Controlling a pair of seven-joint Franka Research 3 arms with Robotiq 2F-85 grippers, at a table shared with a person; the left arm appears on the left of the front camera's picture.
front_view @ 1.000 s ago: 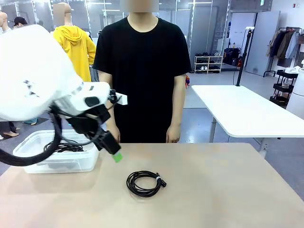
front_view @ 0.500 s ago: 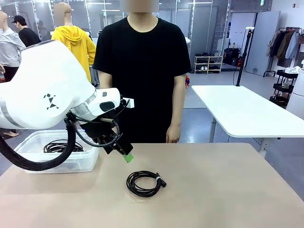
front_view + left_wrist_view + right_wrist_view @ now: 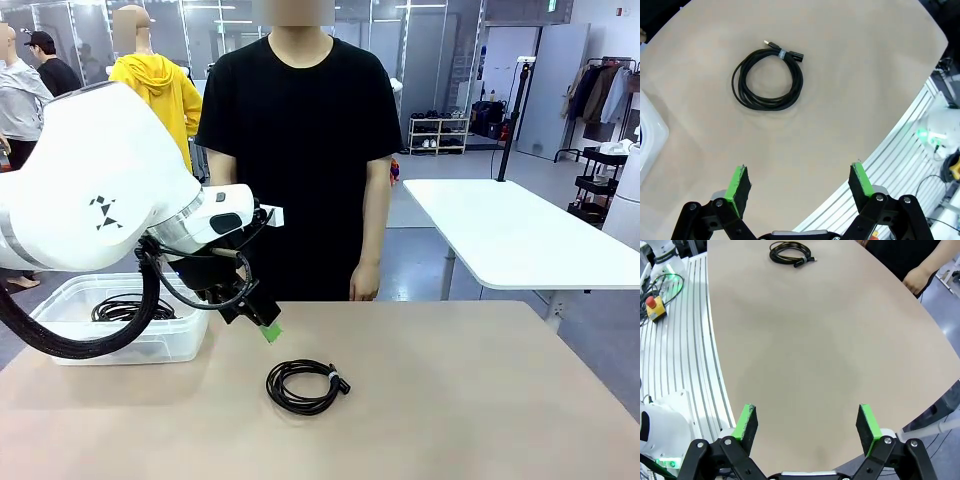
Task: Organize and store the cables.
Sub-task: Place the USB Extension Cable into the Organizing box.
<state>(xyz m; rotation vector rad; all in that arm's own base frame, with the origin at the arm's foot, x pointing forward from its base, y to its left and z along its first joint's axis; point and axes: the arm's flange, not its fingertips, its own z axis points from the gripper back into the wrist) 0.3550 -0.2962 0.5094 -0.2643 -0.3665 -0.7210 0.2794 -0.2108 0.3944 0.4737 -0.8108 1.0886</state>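
Beige desk [image 3: 480, 400] fills the near ground, a person in black standing at its far edge. At far left a clear bin [image 3: 60, 345] holds coiled cables [image 3: 125, 310]. Next, the left tool [image 3: 268, 330] hangs with jaws apart and empty, above and just left of one loose cable [image 3: 305, 385] lying coiled mid-desk. That coil looks light and limp, likely to sag or unwind; its tied side by the plugs seems the surest hold. The right tool [image 3: 807, 422] is spread wide too, empty, over bare desk well apart from the coil.
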